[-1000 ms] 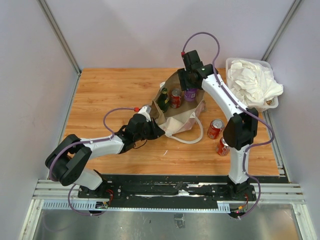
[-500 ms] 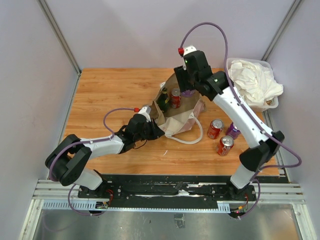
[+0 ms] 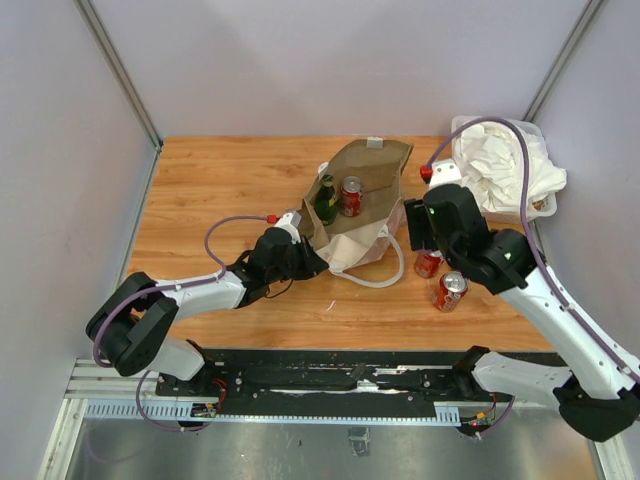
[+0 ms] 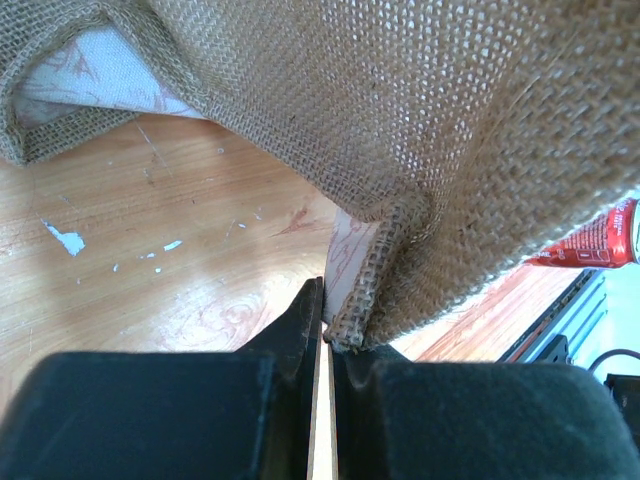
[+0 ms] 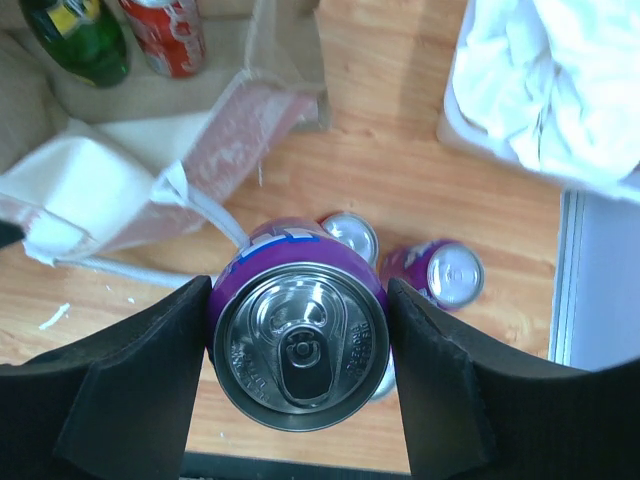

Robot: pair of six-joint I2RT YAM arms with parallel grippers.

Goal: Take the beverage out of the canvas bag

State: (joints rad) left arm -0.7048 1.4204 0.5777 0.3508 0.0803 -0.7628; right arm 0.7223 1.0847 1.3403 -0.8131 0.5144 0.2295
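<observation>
The tan canvas bag (image 3: 365, 190) lies open mid-table, with a green bottle (image 3: 326, 198) and a red can (image 3: 351, 196) inside. My left gripper (image 3: 305, 258) is shut on the bag's woven rim (image 4: 380, 290) at its near left corner. My right gripper (image 5: 300, 325) is shut on an upright purple can (image 5: 300, 345), held above the table right of the bag. In the top view this gripper (image 3: 414, 228) hides the can. The bottle (image 5: 75, 35) and red can (image 5: 165, 35) also show in the right wrist view.
Two red cans (image 3: 449, 290) (image 3: 428, 264) stand on the table right of the bag, under my right arm. Another purple can (image 5: 445, 272) stands beside them. A clear bin of white cloths (image 3: 505, 165) sits at the far right corner. The bag's white handle (image 3: 375, 280) loops toward me.
My right gripper has come out of the bag with the purple can and moved right and nearer, over the cans on the table. The left gripper keeps its hold on the bag's rim.
</observation>
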